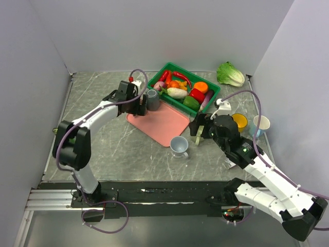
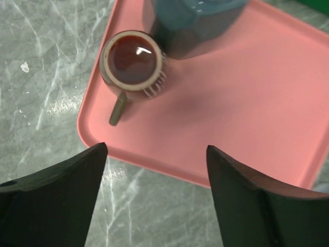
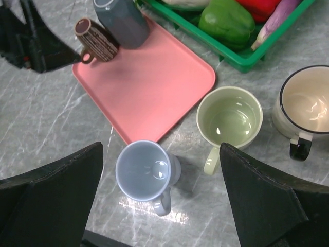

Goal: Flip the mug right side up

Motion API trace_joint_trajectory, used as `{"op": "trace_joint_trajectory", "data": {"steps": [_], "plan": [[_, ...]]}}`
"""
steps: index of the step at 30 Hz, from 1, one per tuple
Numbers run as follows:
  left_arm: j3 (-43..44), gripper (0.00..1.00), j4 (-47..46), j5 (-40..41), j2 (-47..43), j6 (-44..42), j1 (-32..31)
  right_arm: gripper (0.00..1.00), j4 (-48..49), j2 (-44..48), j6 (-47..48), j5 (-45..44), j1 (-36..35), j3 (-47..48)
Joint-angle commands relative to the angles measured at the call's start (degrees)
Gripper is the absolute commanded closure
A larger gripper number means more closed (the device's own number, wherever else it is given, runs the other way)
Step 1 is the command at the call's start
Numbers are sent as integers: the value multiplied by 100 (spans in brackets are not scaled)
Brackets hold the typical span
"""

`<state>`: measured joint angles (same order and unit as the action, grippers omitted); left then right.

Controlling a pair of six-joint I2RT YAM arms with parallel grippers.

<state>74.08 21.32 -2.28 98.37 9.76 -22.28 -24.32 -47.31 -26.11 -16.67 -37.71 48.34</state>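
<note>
Right wrist: pink tray [image 3: 149, 87] bears brown mug [image 3: 97, 43]; green basket [image 3: 241, 59] holds vegetables [image 3: 226, 20].

Grey marbled desk [image 1: 113, 149]. Pink tray [image 1: 164, 123] lies flat near centre. Green basket [image 3: 234, 57] sits just behind it and holds a green pepper [image 3: 226, 20], red chillies [image 1: 181, 77] and other vegetables. Lettuce [image 1: 230, 74] on desk beyond basket. Mouths up: light-blue mug [image 3: 144, 170] just off tray's near corner, pale-green mug [image 3: 229, 121] beside it, white dark-rimmed mug [image 3: 306, 103] further right. Yellow cup [image 1: 239, 121] and white cup [image 1: 261, 124] side by side.
</note>
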Motion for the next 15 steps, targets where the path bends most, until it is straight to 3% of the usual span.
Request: {"op": "trace_joint_trajectory", "data": {"steps": [1,6,15], "plan": [[361,21,-93,9,419,-106,110,0,-117,72,-26,295,150,220],[712,39,-128,-44,780,8,198,0,-38,117,-35,374,185,115],[1055,44,-67,114,1255,-88,224,0,-21,46,-105,366,220,123]]}}
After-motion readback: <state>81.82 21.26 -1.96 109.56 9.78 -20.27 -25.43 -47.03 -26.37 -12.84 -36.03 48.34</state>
